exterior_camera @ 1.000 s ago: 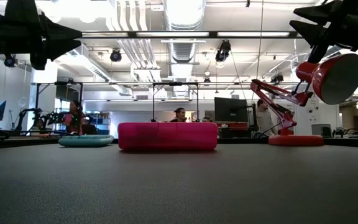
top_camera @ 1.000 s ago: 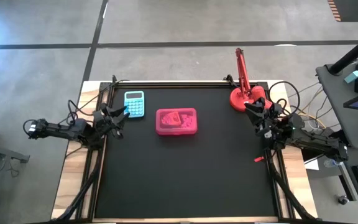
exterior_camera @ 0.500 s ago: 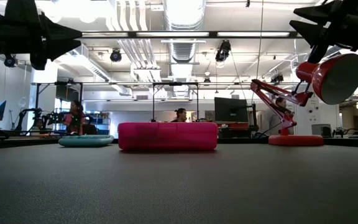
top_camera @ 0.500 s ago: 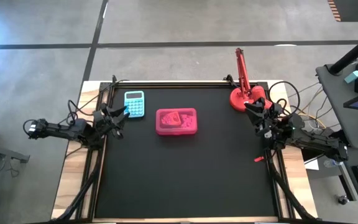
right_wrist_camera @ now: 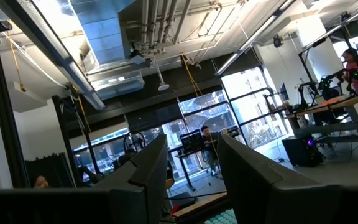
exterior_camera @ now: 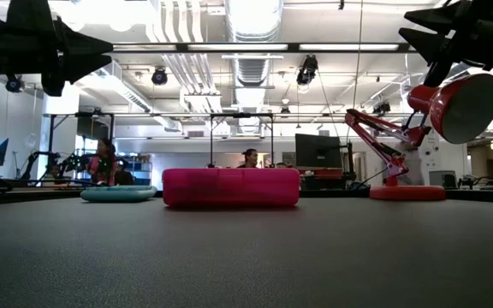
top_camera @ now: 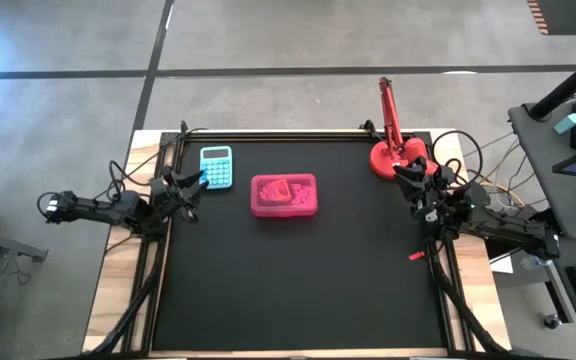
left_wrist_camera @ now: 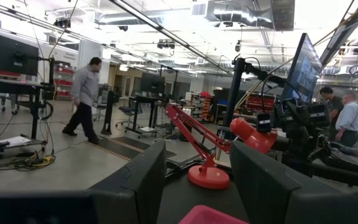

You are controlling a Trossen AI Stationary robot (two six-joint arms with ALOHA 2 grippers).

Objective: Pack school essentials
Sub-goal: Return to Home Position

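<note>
No loose pencils, pens, scissors or small pack show on the table. The translucent pink case (top_camera: 284, 195) lies flat and closed on the mat's far middle, also seen as pink case (exterior_camera: 230, 186). Darker pink shapes show through its lid, and I cannot tell what they are. My left gripper (top_camera: 193, 183) hovers open at the table's left edge, beside the calculator, and shows as left gripper (left_wrist_camera: 197, 155). My right gripper (top_camera: 405, 175) hovers open at the right edge near the lamp, and shows as right gripper (right_wrist_camera: 193, 149). Both are empty.
A light-blue calculator (top_camera: 216, 166) lies left of the case. A red desk lamp (top_camera: 396, 150) stands at the far right corner, with its head (exterior_camera: 460, 104) high over the mat. A small red object (top_camera: 415, 256) sits at the right edge. The black mat's near half (top_camera: 288, 290) is bare.
</note>
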